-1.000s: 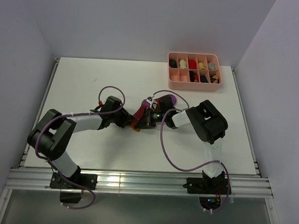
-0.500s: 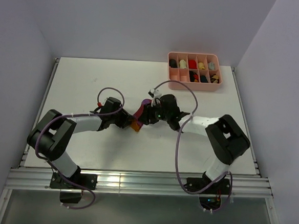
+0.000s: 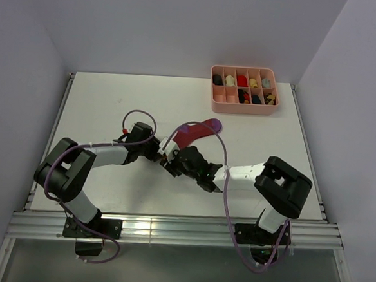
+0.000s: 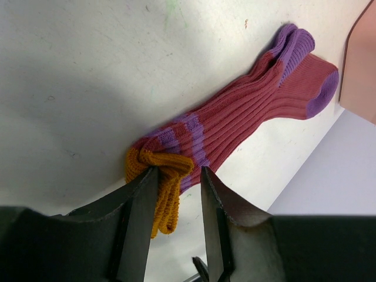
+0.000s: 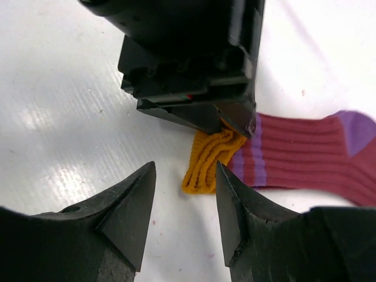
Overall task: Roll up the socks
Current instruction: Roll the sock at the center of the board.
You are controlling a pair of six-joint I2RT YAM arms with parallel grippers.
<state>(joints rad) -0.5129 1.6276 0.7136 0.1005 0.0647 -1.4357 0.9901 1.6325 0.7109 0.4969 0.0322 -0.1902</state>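
Left fingers [image 4: 176, 176]: narrowed onto the bunched orange cuff [image 4: 166, 166], pinching it against the bench [image 3: 113, 103].
Right fingers [image 5: 185, 168]: spread apart with nothing between them, tips just short of the cuff and facing the left fingers.
Sock [image 4: 247, 111]: lay flat and unrolled on the bench, its leg running away from the left fingertips, with the purple toe at the far end near the pink tray [image 3: 243, 109].
Change: a second earlier the right fingers sat closed at the cuff end of the sock, reaching in from the toe side. They then let go, and the arm swung round low to come back in beside the left fingers at the cuff end.
Sock since then: the foot, which had been partly hidden by the right arm, still lay flat in the same place.
Meaning: no roll had formed. The move looked like a re-grip, with both sets of fingers gathered at the cuff, probably so that rolling could start from that end.
Risk: the two sets of fingers stood very close, so the right needed a careful approach to catch fabric rather than the left fingertips.
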